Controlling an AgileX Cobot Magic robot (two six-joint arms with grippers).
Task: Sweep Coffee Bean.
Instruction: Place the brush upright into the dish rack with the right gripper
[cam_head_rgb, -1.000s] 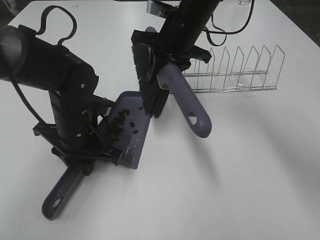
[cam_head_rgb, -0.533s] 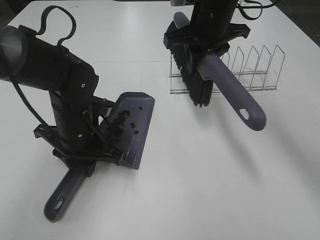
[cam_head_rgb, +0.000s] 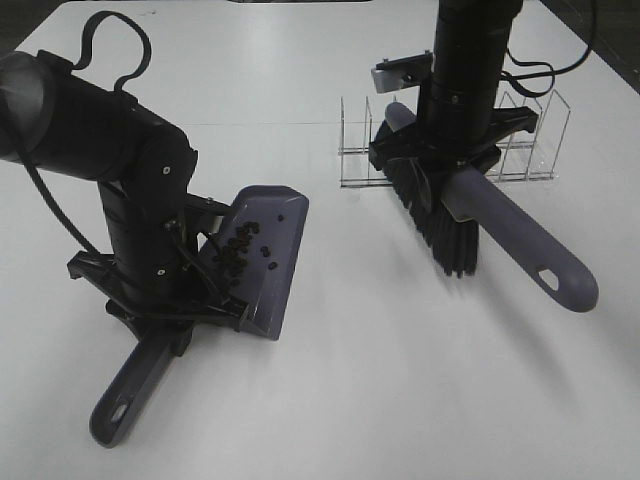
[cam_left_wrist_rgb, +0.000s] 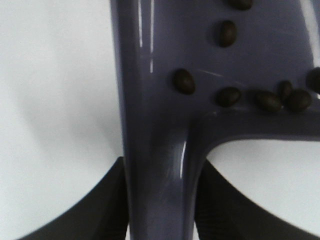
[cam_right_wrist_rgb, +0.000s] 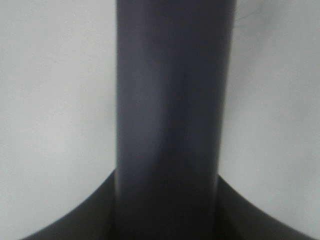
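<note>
The purple-grey dustpan (cam_head_rgb: 268, 262) rests on the white table, its handle (cam_head_rgb: 125, 395) pointing toward the front left. Several dark coffee beans (cam_head_rgb: 238, 252) lie in its tray; the left wrist view shows them close up (cam_left_wrist_rgb: 227, 96) next to the handle neck (cam_left_wrist_rgb: 159, 165). My left gripper (cam_head_rgb: 165, 300) is shut on the dustpan handle. My right gripper (cam_head_rgb: 455, 170) is shut on the brush; its purple handle (cam_head_rgb: 525, 245) slants to the front right, its black bristles (cam_head_rgb: 445, 225) hang just above the table. The right wrist view shows only the handle (cam_right_wrist_rgb: 167, 120).
A wire dish rack (cam_head_rgb: 520, 135) stands at the back right, right behind the right arm and brush. Black cables (cam_head_rgb: 110, 45) loop over the left arm. The white table (cam_head_rgb: 400, 380) stretches to the front.
My right gripper has carried the brush from beside the dustpan to the right and lower, in front of the wire rack. The left gripper, dustpan and beans have not moved.
</note>
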